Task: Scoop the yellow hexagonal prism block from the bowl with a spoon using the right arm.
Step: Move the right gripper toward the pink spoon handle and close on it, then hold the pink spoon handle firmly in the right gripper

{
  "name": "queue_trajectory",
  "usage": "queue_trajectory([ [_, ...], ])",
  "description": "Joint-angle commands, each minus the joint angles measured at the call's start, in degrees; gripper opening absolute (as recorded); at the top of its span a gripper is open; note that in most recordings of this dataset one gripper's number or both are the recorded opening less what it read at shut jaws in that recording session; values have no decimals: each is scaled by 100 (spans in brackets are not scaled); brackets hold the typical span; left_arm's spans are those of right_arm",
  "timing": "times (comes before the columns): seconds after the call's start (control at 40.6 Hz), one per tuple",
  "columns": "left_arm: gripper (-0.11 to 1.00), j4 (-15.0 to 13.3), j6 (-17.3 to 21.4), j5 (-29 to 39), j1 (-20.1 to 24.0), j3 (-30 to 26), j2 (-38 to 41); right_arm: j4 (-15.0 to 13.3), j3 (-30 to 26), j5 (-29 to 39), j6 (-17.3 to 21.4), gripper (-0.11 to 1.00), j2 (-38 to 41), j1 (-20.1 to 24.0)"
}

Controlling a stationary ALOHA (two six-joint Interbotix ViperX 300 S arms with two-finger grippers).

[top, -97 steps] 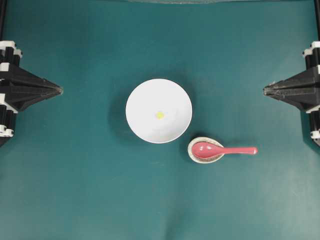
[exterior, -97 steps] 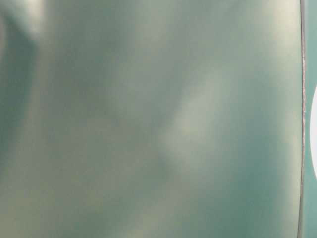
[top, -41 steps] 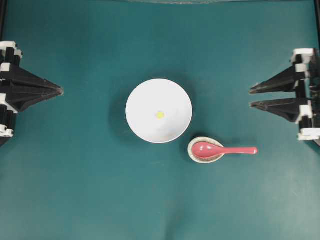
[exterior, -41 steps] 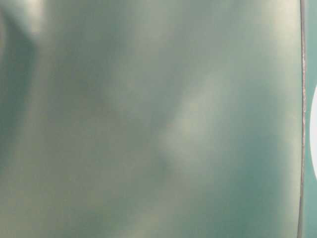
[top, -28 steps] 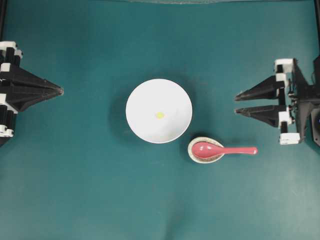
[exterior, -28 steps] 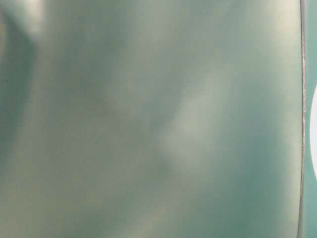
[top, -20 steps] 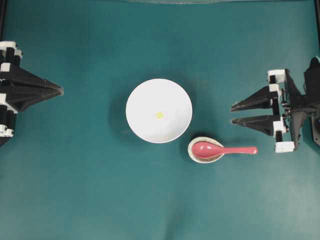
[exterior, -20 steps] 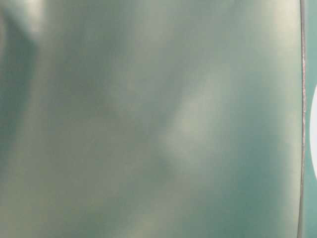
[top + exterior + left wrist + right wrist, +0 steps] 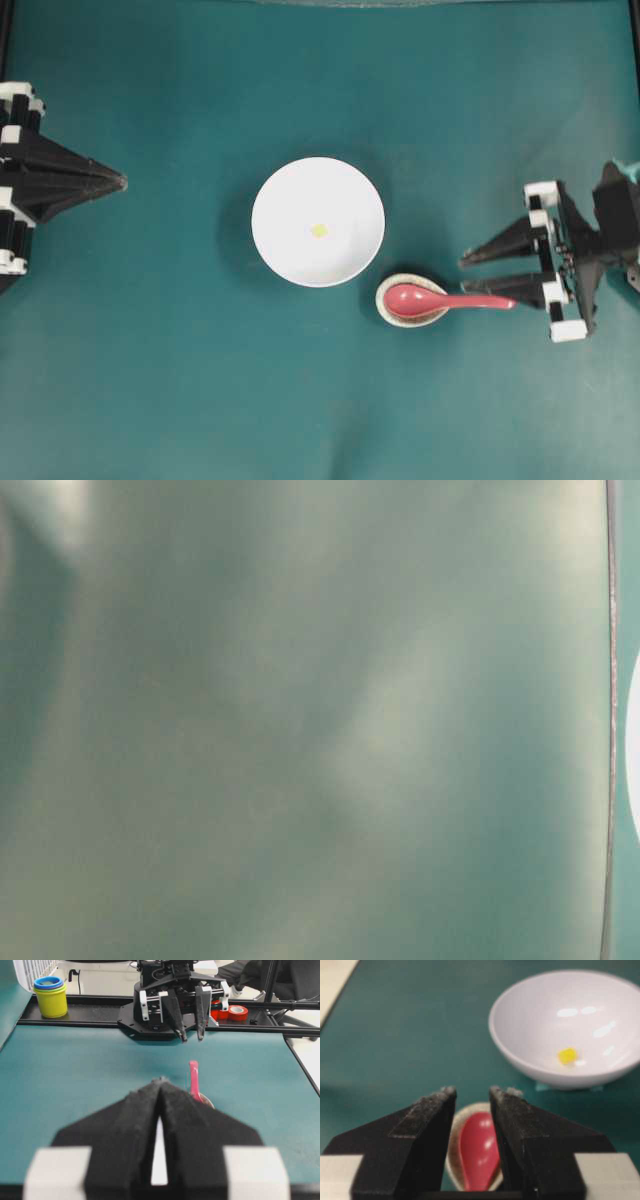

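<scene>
Overhead, blurred table-level, two wrist views.

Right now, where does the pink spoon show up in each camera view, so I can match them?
Overhead: the spoon lies right of centre, scoop on the speckled rest, below-right of the white bowl.
Table-level: not in view.
Left wrist: upper centre, past the shut left gripper.
Right wrist: bottom centre, between the open right gripper's fingers.
Shared landmark: the speckled rest.
</scene>
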Motion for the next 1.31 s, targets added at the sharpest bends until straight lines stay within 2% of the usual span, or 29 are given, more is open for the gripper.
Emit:
queue_trajectory([
  [0.0,-1,9,-9,-35,0,-149,26,193,26,-536,-9,41,264,237],
  [0.172,-1,9,-9,-35,0,-149,26,677,44,-1195,-9,41,949,598],
  [0.468,-1,9,-9,-26,0,-141,26,1248,-26,-1934,-9,41,2083,1063],
  [0.763,-1,9,-9,-26,9,-149,26,1318,0,-2215,0,41,2540,1151],
  [1.28,-1,18,-9,-35,9,-149,26,1318,9,-2241,466,41,2988,1230],
])
